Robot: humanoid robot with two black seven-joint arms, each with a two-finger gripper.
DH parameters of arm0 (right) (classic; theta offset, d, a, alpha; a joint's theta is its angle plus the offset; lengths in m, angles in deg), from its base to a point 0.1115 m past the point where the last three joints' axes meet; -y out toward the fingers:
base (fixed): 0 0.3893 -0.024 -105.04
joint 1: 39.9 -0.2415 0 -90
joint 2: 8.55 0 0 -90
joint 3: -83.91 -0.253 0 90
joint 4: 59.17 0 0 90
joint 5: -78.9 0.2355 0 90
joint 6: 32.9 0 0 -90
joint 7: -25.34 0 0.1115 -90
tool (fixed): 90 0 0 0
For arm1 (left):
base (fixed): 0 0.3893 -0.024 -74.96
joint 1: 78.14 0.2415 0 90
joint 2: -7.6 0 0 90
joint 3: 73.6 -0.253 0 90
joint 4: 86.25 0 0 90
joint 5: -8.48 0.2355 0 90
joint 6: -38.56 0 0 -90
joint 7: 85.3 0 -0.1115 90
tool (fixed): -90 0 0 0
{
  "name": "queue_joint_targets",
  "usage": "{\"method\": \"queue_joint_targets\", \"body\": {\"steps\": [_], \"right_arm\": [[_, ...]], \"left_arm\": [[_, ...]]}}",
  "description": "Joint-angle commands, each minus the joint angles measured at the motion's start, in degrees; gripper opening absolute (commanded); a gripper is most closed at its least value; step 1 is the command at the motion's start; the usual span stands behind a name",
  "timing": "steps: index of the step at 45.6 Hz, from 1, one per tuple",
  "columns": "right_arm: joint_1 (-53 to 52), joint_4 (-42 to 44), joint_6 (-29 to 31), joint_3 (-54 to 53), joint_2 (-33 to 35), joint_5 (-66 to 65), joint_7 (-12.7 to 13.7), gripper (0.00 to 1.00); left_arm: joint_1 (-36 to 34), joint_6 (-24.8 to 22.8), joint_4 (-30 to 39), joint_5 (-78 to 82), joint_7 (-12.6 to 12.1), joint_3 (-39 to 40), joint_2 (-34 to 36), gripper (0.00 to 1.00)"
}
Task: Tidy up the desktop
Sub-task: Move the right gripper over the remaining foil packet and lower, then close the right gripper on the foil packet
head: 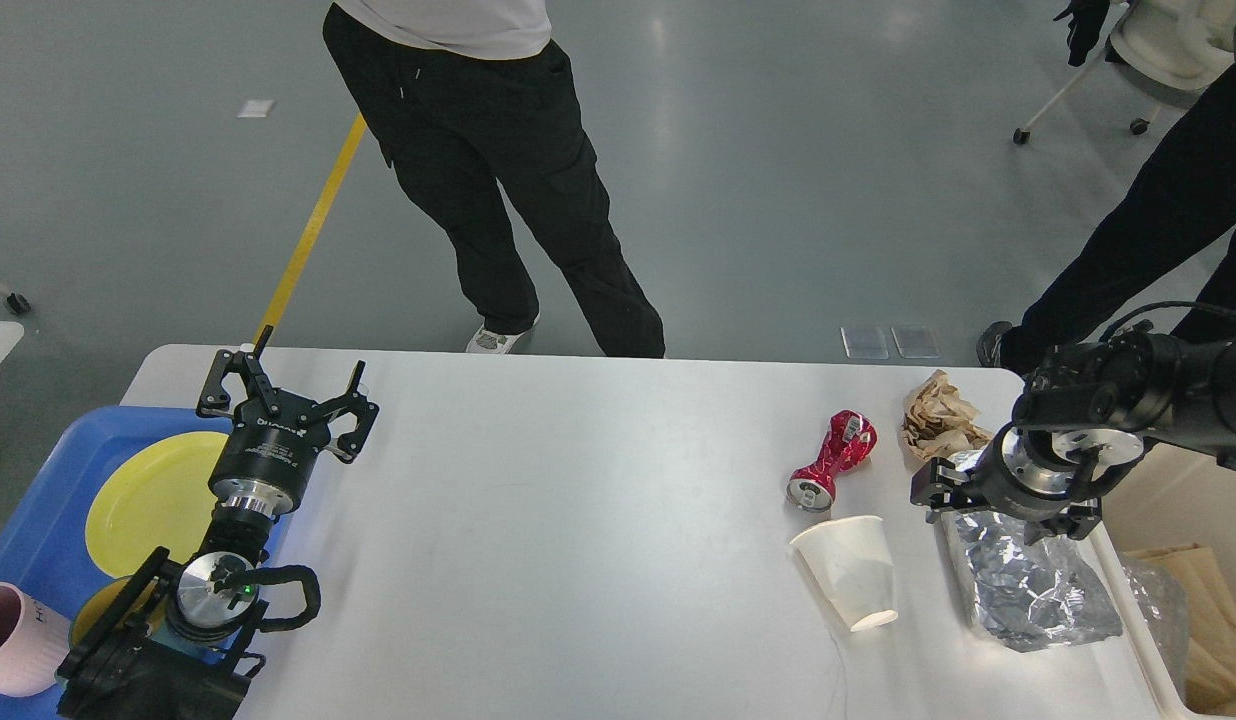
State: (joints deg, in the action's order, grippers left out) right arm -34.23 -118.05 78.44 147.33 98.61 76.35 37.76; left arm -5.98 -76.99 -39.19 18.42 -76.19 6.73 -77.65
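The white counter point(578, 520) fills the lower view, its long axis running left to right, far edge toward the standing people. Its middle is bare and open. The left hand point(286, 400) hovers at the far left corner, fingers spread wide, beside a blue tray point(68, 490) holding a yellow plate point(148, 500). The right hand point(998, 500) points down over crumpled foil point(1038, 590); its fingers are wide open. Nearby lie a crushed red can point(833, 460), a tipped paper cup point(848, 570) and brown paper point(938, 415).
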Motion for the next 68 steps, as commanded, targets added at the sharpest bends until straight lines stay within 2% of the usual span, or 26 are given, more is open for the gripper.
{"method": "queue_joint_targets", "body": {"steps": [1, 6, 13, 24, 29, 31, 35, 37, 38, 43, 50, 68], "right_arm": [[6.44, 4.03, -5.43, -0.4, -2.05, 0.17, 0.06, 1.0], [9.7, 4.74, -10.27, -1.28, -2.84, 0.17, 0.06, 1.0], [10.67, 4.92, -11.77, -1.9, -3.45, 0.09, 0.06, 1.0], [12.87, 5.18, -15.9, -2.07, -4.33, 0.0, 0.06, 0.95], [12.87, 5.1, -15.9, -2.16, -4.42, 0.09, 0.06, 0.78], [12.87, 5.18, -15.99, -2.42, -4.42, 0.09, 0.06, 0.67], [13.05, 5.18, -16.25, -2.42, -4.25, 0.35, 0.15, 0.38], [13.13, 5.27, -16.34, -2.51, -3.98, 0.79, 0.15, 0.29], [13.57, 5.53, -16.34, -2.51, -4.07, 0.88, 0.15, 0.18], [14.36, 6.24, -16.86, -3.12, -4.25, 0.97, 0.24, 0.0], [15.68, 7.11, -19.06, -3.48, -4.25, 1.14, 0.33, 0.0], [15.6, 6.94, -18.45, -3.57, -4.16, 1.32, 0.59, 0.0]], "left_arm": [[0.0, 0.06, -0.03, 0.0, -0.06, 0.0, 0.0, 0.97], [0.0, -0.02, 0.05, 0.0, 0.03, 0.0, 0.0, 0.97], [0.0, 0.06, -0.03, 0.0, -0.05, 0.0, 0.0, 0.97], [0.0, -0.02, -0.03, 0.0, -0.05, 0.0, 0.0, 0.97], [0.0, 0.06, 0.05, 0.0, 0.03, 0.0, 0.0, 0.97], [0.0, -0.02, -0.03, 0.0, 0.03, 0.0, 0.0, 0.97], [0.0, 0.07, -0.03, 0.0, 0.03, 0.0, 0.0, 0.97], [0.0, -0.02, -0.03, 0.0, 0.03, 0.0, 0.0, 0.97], [0.0, 0.06, -0.03, 0.0, -0.05, 0.0, 0.0, 0.97], [0.0, -0.02, -0.03, 0.0, -0.05, 0.0, 0.0, 0.97], [0.0, 0.06, 0.05, 0.0, 0.03, 0.0, 0.0, 0.97], [0.0, -0.02, 0.05, 0.0, 0.03, 0.0, 0.0, 0.97]]}}
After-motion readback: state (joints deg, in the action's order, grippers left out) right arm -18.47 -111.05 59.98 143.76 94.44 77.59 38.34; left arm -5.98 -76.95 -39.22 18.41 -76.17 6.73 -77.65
